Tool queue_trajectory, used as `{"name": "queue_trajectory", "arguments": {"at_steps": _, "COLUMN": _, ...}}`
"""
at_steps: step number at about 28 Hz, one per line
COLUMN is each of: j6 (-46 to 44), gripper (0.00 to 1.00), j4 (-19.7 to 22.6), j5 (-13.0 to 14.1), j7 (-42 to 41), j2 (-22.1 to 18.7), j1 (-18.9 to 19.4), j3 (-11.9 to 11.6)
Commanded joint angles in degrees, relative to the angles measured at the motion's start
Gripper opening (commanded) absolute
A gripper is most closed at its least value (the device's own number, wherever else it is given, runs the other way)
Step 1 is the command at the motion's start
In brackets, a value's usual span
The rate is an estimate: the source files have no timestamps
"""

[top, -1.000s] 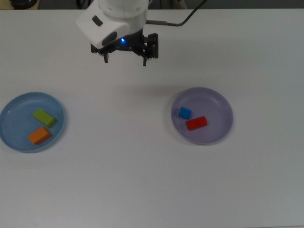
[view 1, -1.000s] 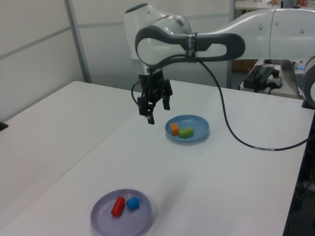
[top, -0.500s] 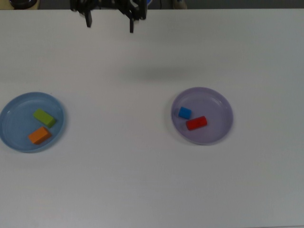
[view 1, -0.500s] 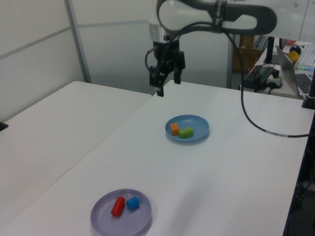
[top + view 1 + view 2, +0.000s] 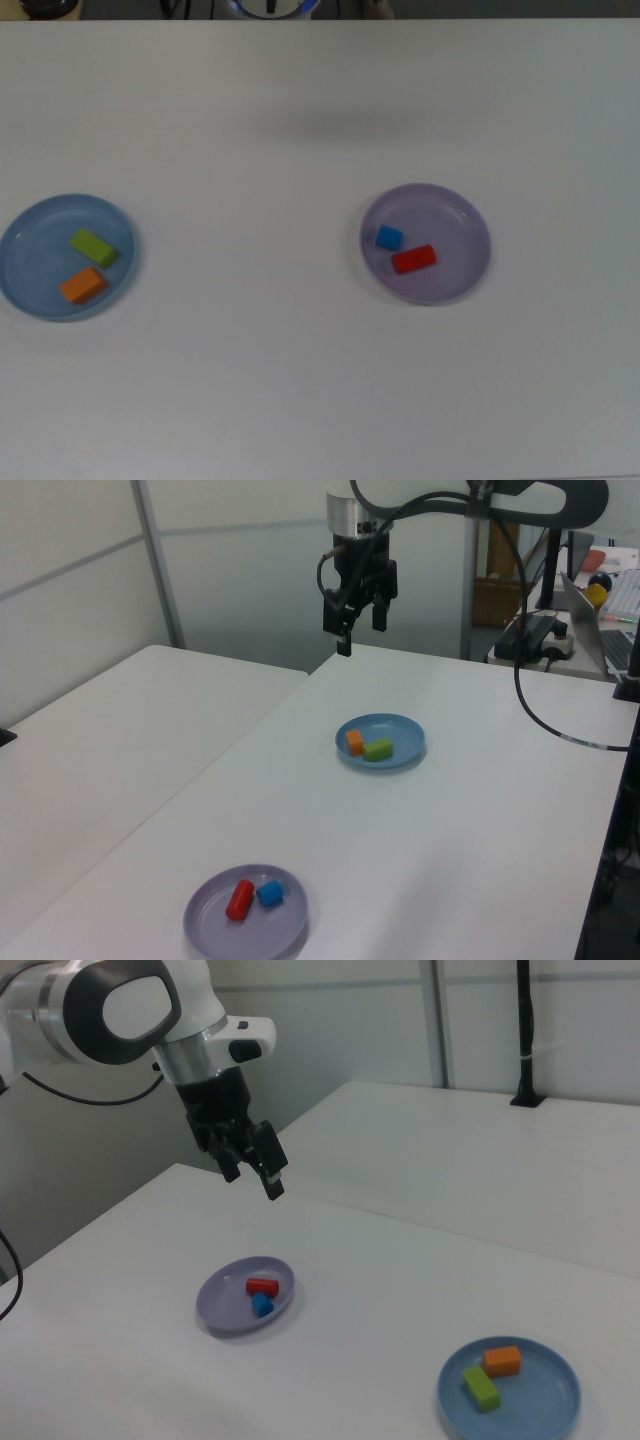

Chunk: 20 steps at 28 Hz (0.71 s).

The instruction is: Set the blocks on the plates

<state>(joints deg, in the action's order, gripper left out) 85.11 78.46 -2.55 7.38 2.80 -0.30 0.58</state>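
Since the earlier frame the arm has risen and pulled back, so its pincer (image 5: pixel 359 622) is gone from the top view.

Now the pincer hangs high over the far edge of the white surface (image 5: pixel 300 380), with its fingers spread and nothing between them. On the light blue plate (image 5: pixel 22 292), near the top view's left edge of the surface, lie the green block (image 5: pixel 93 247) and the orange block (image 5: pixel 82 285). On the lavender plate (image 5: pixel 461 270), toward the middle, lie the blue block (image 5: pixel 389 237) and the red block (image 5: pixel 413 259), just beside each other.
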Motion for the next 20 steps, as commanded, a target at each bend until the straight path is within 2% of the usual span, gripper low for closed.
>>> {"name": "queue_trajectory", "arguments": {"at_steps": 1, "j6": -2.40, "gripper": 1.00, "j4": 1.00, "j5": 1.41, "j7": -0.44, "j2": -1.39, "j1": 0.48, "j3": -0.06}}
{"name": "queue_trajectory", "arguments": {"at_steps": 8, "j6": -3.46, "gripper": 1.00, "j4": 0.73, "j5": 3.17, "j7": -2.19, "j2": -1.39, "j1": 0.39, "j3": -0.23}}
{"name": "queue_trajectory", "arguments": {"at_steps": 20, "j6": -3.46, "gripper": 1.00, "j4": 0.82, "j5": 3.26, "j7": -2.63, "j2": -1.21, "j1": 0.39, "j3": -0.15}}
